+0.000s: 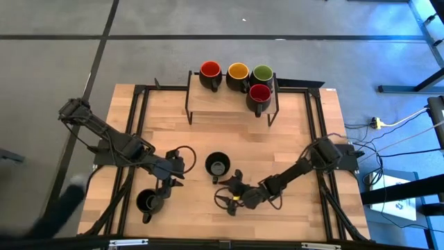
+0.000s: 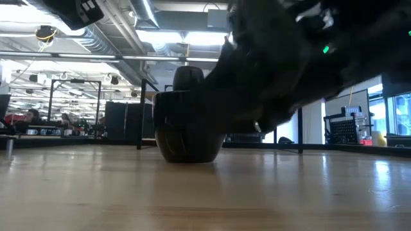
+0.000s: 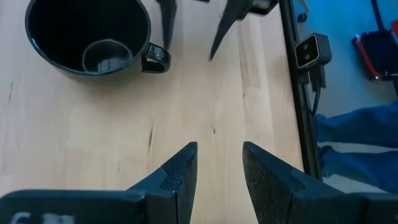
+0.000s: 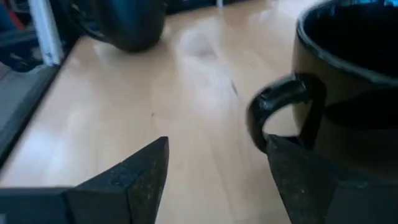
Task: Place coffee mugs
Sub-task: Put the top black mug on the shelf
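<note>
While both dark arms are working over the pale wooden table (image 1: 208,125), the holdings are reading, left to right, as follows.

Left gripper (image 1: 166,186): hanging near the table's front-left, fingers (image 3: 180,174) part-open with bare wood between them, holding nothing. A black-glazed ceramic mug with a black inside (image 1: 148,202) is sitting just beside it, upright.

Centre: a second black-inside handled mug (image 1: 218,165) is standing upright, its handle (image 4: 283,112) facing the right gripper (image 1: 229,198), whose jaws are standing wide and empty, one finger just beside the handle; whether it is touching I cannot tell.

Rear: four black mugs are sitting on a black-framed wooden shelf (image 1: 232,97), insides red (image 1: 210,71), yellow-orange (image 1: 238,72), green (image 1: 262,73) and red again (image 1: 259,93).

Handling, by judgement: rigid, glossy, likely slippery and breakable. Pinching the rim wall or the handle loop looks safest.
</note>
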